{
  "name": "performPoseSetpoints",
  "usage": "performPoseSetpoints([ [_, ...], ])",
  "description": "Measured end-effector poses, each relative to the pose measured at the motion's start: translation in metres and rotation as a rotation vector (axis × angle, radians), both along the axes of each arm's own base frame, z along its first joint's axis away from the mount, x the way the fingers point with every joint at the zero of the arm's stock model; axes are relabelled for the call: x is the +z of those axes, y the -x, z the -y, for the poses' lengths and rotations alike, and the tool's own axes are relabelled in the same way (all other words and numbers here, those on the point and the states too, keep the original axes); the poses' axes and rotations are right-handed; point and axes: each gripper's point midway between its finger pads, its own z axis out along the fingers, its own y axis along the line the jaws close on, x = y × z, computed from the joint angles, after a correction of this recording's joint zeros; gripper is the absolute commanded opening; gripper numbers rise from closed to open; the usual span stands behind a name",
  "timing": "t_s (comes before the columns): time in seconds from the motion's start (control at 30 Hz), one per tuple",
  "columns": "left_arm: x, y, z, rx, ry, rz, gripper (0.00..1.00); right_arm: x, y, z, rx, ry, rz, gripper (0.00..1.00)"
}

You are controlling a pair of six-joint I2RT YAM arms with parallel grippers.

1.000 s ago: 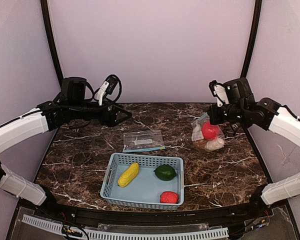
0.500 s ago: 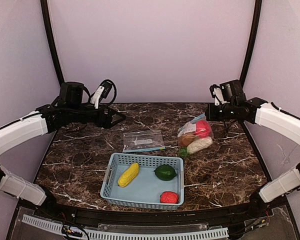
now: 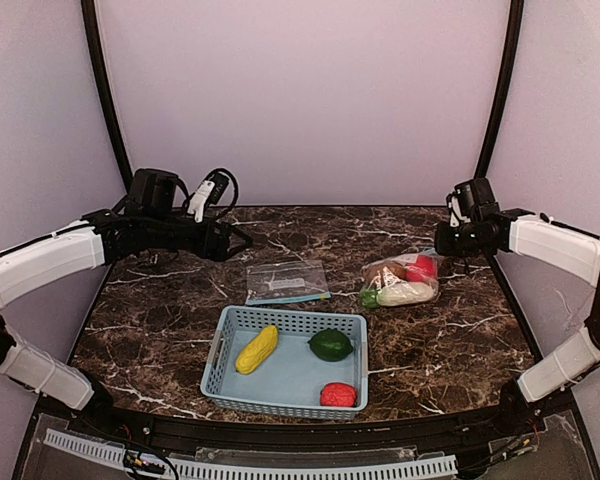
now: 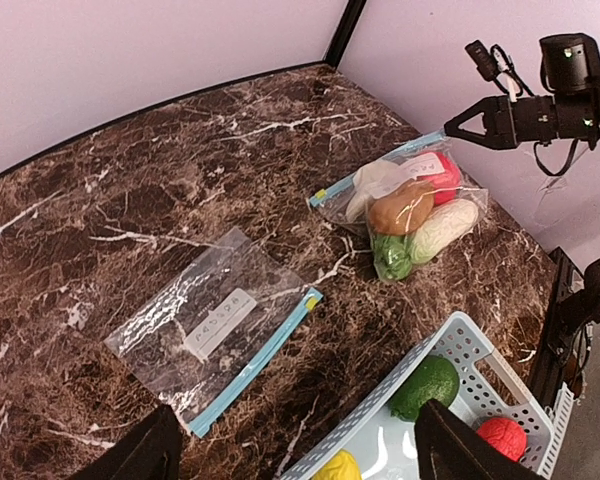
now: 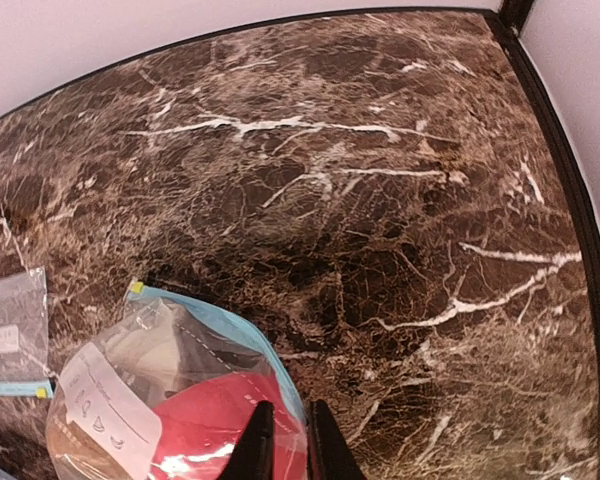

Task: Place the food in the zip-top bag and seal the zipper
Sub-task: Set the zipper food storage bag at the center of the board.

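Filled bag: a zip-top bag [image 3: 400,283] lies on its side at the right of the bench [image 3: 160,310]. A red apple, brown potato, white radish and green pod show through the film.
Loose food: the corn [image 3: 257,349], dark green round fruit [image 3: 331,345] and small red fruit [image 3: 338,395] sit in the blue basket [image 3: 290,315], apart from one another.
Empty bag: a second zip-top bag [image 3: 287,282] lies flat just behind the basket, its blue zipper strip [image 4: 255,365] towards the basket.
Handling: the toys look light and smooth, probably firm enough for a plain pinch. The round fruit may roll, while the corn offers a long, narrow middle to close on.
Film: thin, limp and slippery. I would take it at the stiffer zipper strip, not at the body.
Right gripper: the right gripper [image 5: 289,425] stands at the filled bag's zipper corner with its jaws only a slit apart. Whether they pinch the film cannot be told.
Left gripper: the left gripper [image 3: 238,240] hangs over the back left of the bench with its jaws wide apart and nothing between them.
Bench: dark veined marble, glossy and flat — a bag would likely slide unless pinned.
Room: plain pale walls [image 3: 300,100] with black corner posts close to the bench edges.
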Motion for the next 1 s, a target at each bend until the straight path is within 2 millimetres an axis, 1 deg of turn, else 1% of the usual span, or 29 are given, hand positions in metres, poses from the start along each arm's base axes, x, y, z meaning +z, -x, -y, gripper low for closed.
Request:
performPoseSetpoints([
  [0.07,-0.012,-0.006,-0.001,0.019,-0.015,-0.035,0.79,-0.003,0.0,0.003,-0.001,-0.002,-0.002,0.49],
  [0.13,-0.025,-0.013,-0.003,0.042,-0.029,-0.073,0.78,-0.004,0.0,0.002,0.003,-0.013,-0.004,0.64],
  [0.17,-0.032,-0.017,-0.004,0.053,-0.038,-0.094,0.78,-0.004,0.001,0.001,0.016,-0.013,-0.003,0.7],
  [0.23,-0.049,-0.024,-0.007,0.079,-0.062,-0.138,0.77,-0.002,0.002,-0.001,0.029,-0.022,0.004,0.76],
  [0.3,-0.065,-0.03,-0.009,0.1,-0.09,-0.175,0.76,0.005,0.005,-0.003,0.045,-0.031,0.02,0.79],
  [0.5,-0.109,-0.041,-0.01,0.128,-0.176,-0.273,0.7,0.045,0.017,-0.012,0.119,-0.081,0.124,0.83],
  [0.57,-0.122,-0.043,-0.009,0.124,-0.2,-0.301,0.69,0.053,0.022,-0.015,0.142,-0.1,0.146,0.83],
  [0.7,-0.146,-0.047,-0.007,0.1,-0.264,-0.338,0.68,0.057,0.03,-0.021,0.183,-0.125,0.157,0.85],
  [0.83,-0.156,-0.053,-0.001,0.072,-0.325,-0.337,0.7,0.057,0.035,-0.024,0.205,-0.14,0.157,0.87],
  [0.9,-0.161,-0.052,0.002,0.057,-0.35,-0.337,0.73,0.06,0.036,-0.025,0.212,-0.145,0.162,0.87],
  [1.0,-0.175,-0.045,0.006,0.023,-0.399,-0.357,0.75,0.064,0.039,-0.026,0.219,-0.152,0.173,0.87],
])
